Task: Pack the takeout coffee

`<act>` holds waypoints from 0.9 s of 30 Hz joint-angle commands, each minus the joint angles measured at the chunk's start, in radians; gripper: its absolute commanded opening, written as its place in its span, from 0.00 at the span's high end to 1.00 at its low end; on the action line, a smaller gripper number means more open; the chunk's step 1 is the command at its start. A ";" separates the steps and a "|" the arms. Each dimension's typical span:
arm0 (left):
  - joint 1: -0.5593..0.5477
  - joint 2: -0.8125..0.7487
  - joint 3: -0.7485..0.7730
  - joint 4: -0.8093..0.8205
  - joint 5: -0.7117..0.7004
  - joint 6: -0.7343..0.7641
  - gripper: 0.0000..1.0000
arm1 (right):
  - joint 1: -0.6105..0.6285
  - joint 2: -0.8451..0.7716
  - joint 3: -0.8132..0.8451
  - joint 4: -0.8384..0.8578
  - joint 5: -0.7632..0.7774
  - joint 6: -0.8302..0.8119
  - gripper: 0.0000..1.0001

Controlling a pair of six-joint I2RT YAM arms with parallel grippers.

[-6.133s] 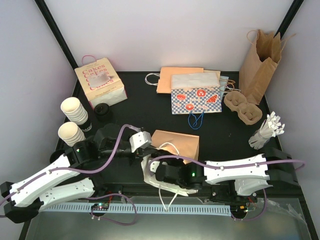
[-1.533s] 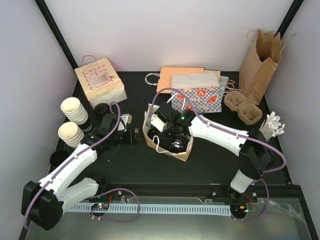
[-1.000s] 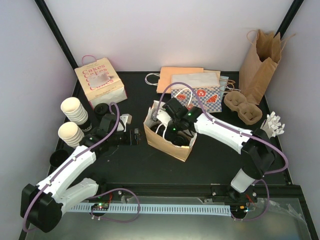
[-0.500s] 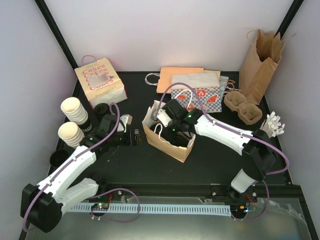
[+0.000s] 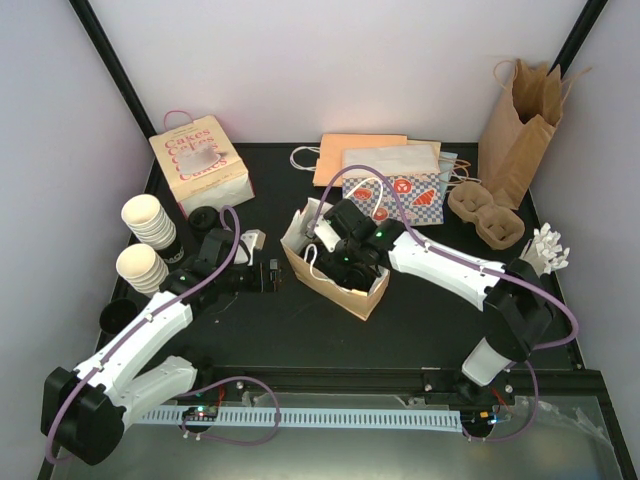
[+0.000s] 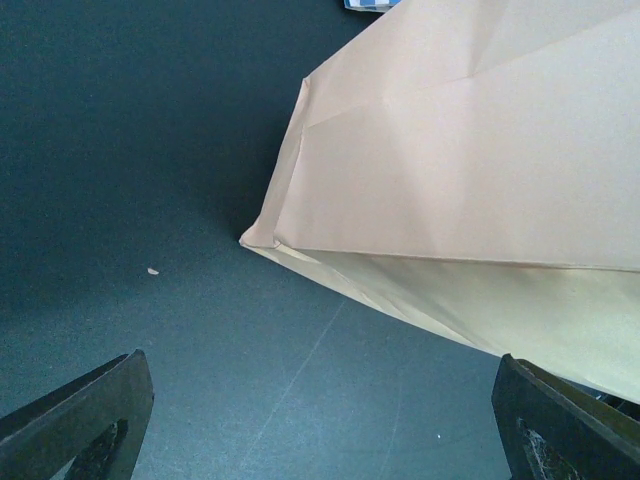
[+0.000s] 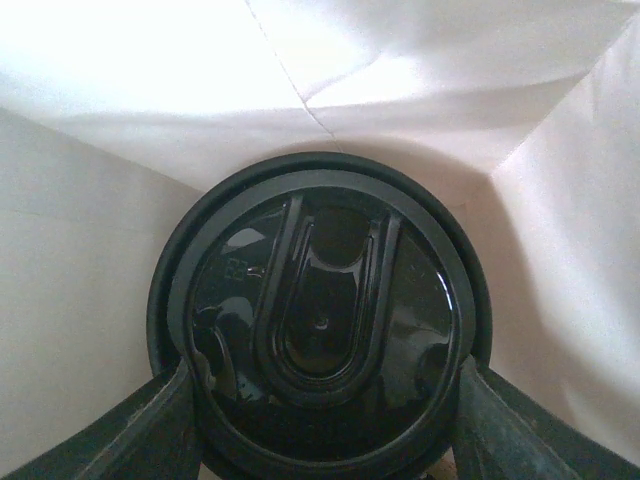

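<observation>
Item: takeout coffee (image 7: 320, 320), qty 1. Loc: inside the kraft paper bag (image 5: 362, 296), upright, black lid up, white bag lining on all sides; whether it sits on the bag floor, can't tell. My right claw (image 7: 322, 425) is down in the bag, a finger on each side of the lid, closed onto the cup. My left claw (image 5: 264, 275) is just left of the bag, spread wide, nothing in it. Handling (est.): paper wall prob. thin & soft, dents if squeezed; lid glossy, prob. slick, could pop off; full or empty unknown, so keep level. Best hold: just under the lid, likely the stiffest part. Other stock, by bag: lidless cup stacks (image 5: 148, 222) x2, far left; cake box (image 5: 200, 165) x1, back-left; flat bags (image 5: 390, 185), behind, a pile, count unclear; pulp 2-cup carrier (image 5: 486, 216) x1, back-right; tall brown bag (image 5: 518, 125) x1, beyond the carrier; white stick bundle (image 5: 535, 262) x1, far right.
</observation>
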 commanded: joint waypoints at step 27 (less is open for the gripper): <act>-0.001 -0.019 0.025 0.008 0.016 0.017 0.04 | -0.023 -0.040 0.171 -0.300 0.031 -0.018 0.00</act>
